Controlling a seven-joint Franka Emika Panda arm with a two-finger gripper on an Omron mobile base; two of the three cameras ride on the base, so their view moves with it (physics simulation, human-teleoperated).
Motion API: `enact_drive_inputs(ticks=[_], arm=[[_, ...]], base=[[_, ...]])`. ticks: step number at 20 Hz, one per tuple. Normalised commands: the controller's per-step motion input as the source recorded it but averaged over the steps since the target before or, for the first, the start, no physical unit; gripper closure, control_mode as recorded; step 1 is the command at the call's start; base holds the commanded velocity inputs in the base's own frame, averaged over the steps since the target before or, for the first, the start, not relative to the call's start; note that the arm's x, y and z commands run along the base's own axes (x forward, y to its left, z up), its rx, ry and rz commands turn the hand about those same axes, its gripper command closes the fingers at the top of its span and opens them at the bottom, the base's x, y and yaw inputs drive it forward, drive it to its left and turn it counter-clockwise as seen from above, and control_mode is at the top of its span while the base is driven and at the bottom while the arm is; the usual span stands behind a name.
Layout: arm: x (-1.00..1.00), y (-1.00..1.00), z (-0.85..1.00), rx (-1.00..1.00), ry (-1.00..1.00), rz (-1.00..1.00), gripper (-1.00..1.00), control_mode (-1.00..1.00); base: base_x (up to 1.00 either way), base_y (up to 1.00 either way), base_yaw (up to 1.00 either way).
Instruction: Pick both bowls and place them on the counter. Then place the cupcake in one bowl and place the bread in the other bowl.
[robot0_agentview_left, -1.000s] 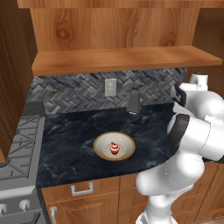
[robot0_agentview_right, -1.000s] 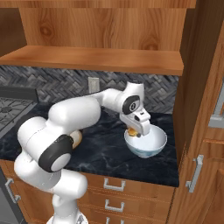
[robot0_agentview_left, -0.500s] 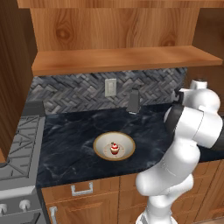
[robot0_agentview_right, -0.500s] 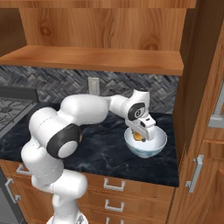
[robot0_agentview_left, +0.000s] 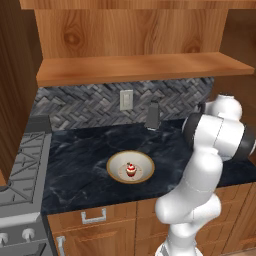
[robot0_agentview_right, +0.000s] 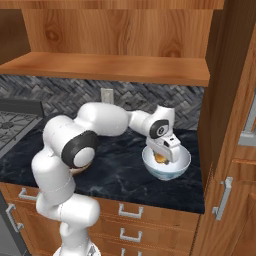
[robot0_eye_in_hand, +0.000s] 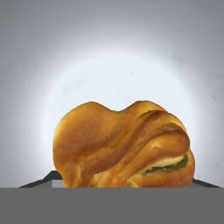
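Black marble counter (robot0_agentview_left: 80, 165) carries everything, and places here are told from its wall outlet (robot0_agentview_left: 126, 99). The shallow cream bowl (robot0_agentview_left: 116, 166) sits well in front of the outlet. The deeper white bowl (robot0_agentview_right: 167, 169) stands far to the outlet's right, near the tall cabinet. The gripper (robot0_agentview_right: 163, 151) is lowered into it, and its jaws stand wide around the golden bread (robot0_eye_in_hand: 124, 144); whether they press it I cannot tell. The cupcake (robot0_agentview_left: 131, 170) rests in the cream bowl.
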Motion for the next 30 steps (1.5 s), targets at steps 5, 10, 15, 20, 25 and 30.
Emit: enact_drive_inputs(ticks=[5,10,15,20,25,30], arm=[[0.05,-0.12,-0.17,0.02,0.06,0.0,-1.0,-1.0],[0.03,-0.14,-0.1,0.01,0.06,0.0,-1.0,-1.0],[0.0,-0.2,0.0,0.05,0.01,0.0,-1.0,-1.0],[-0.01,-0.1,0.05,0.03,0.0,0.0,-1.0,-1.0],[-0.14,0.15,0.34,0.0,0.0,0.0,-1.0,-1.0],[-0.27,0.43,0.34,0.0,0.0,0.0,-1.0,-1.0]], base=[[0.0,0.0,0.0],[0.0,0.0,0.0],[0.0,0.0,0.0],[0.0,0.0,0.0],[0.0,0.0,0.0],[0.0,0.0,0.0]])
